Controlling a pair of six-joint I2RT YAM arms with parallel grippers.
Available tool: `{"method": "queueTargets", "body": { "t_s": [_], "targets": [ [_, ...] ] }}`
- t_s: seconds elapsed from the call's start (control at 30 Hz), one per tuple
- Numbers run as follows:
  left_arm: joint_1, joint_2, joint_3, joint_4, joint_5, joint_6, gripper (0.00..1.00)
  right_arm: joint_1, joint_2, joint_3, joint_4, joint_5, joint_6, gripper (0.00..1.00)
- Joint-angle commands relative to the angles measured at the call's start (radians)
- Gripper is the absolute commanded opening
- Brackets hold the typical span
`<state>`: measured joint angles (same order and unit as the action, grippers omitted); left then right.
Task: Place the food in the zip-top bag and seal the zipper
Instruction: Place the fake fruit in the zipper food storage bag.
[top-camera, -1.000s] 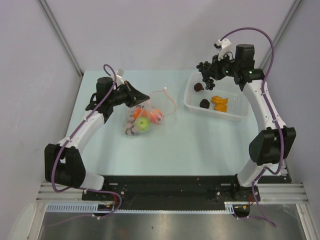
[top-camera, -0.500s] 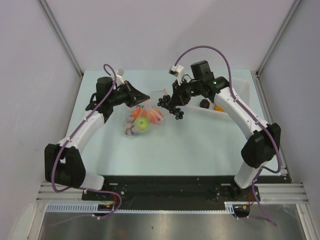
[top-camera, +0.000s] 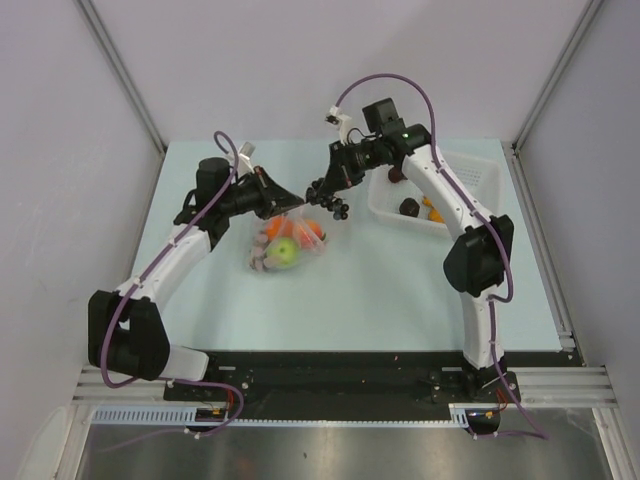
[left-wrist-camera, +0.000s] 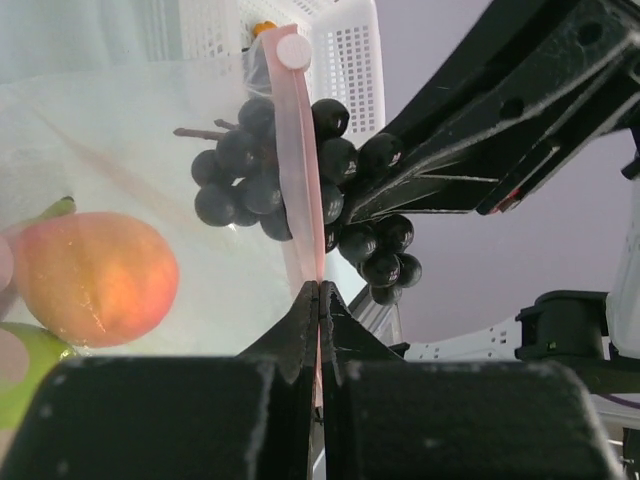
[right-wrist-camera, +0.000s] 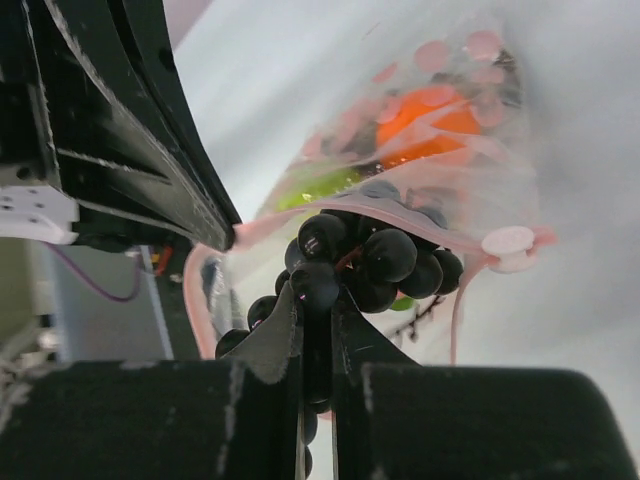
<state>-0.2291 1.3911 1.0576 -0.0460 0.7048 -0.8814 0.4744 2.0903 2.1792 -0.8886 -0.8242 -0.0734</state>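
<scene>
My left gripper (left-wrist-camera: 318, 297) is clamped shut on the pink zipper (left-wrist-camera: 297, 170), holding up the mouth of the zip-top bag (top-camera: 283, 240), left of the table (top-camera: 380, 290) centre. My right gripper (right-wrist-camera: 316, 310) pinches the grape cluster (right-wrist-camera: 372, 255) at that mouth. The film looks limp and crinkly (grip the stiffer strip only).

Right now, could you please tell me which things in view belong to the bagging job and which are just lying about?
Job: zip-top bag, its zipper pinched by the left claw, grape cluster in the right claw, green apple and orange ball already bagged, dark food piece not yet bagged.
Lying about: white basket, table.
</scene>
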Motion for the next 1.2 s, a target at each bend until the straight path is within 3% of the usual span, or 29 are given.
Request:
{"method": "queueTargets", "body": {
  "t_s": [0.0,0.1,0.37,0.47,0.6,0.63,0.67,0.73,0.83,0.87,0.93,1.17],
  "targets": [
    [-0.016,-0.037,-0.013,0.04,0.039,0.012,0.0,0.009,0.048,0.024,0.006,-0.127,0.214,0.0],
    [-0.016,-0.037,-0.013,0.07,0.044,-0.011,0.0,0.027,0.013,-0.068,0.082,-0.07,0.302,0.0],
    [-0.016,-0.037,-0.016,0.104,0.064,-0.06,0.0,0.062,-0.187,-0.416,0.505,0.362,0.602,0.0],
    [-0.016,-0.035,-0.013,0.118,0.073,-0.083,0.0,0.099,-0.205,-0.455,0.508,0.483,0.63,0.0],
    [-0.016,-0.029,0.001,0.132,0.082,-0.113,0.01,0.133,-0.252,-0.513,0.554,0.504,0.598,0.01],
    [-0.016,-0.029,0.005,0.132,0.082,-0.116,0.0,0.138,-0.271,-0.539,0.607,0.505,0.589,0.05],
    [-0.016,-0.03,0.011,0.132,0.082,-0.117,0.0,0.148,-0.314,-0.585,0.637,0.502,0.56,0.21],
    [-0.016,-0.033,0.016,0.133,0.084,-0.122,0.0,0.159,-0.346,-0.619,0.678,0.484,0.523,0.36],
    [-0.016,-0.035,0.018,0.133,0.084,-0.126,0.0,0.168,-0.368,-0.604,0.611,0.464,0.434,0.5],
    [-0.016,-0.037,0.019,0.132,0.084,-0.126,0.0,0.167,-0.375,-0.59,0.584,0.467,0.411,0.66],
    [-0.015,-0.04,0.018,0.13,0.078,-0.12,0.0,0.152,-0.394,-0.573,0.483,0.459,0.328,0.79],
    [-0.012,-0.027,0.022,0.127,0.068,-0.103,0.0,-0.101,-0.447,-0.564,0.367,0.218,0.135,0.87]
  ]
}}
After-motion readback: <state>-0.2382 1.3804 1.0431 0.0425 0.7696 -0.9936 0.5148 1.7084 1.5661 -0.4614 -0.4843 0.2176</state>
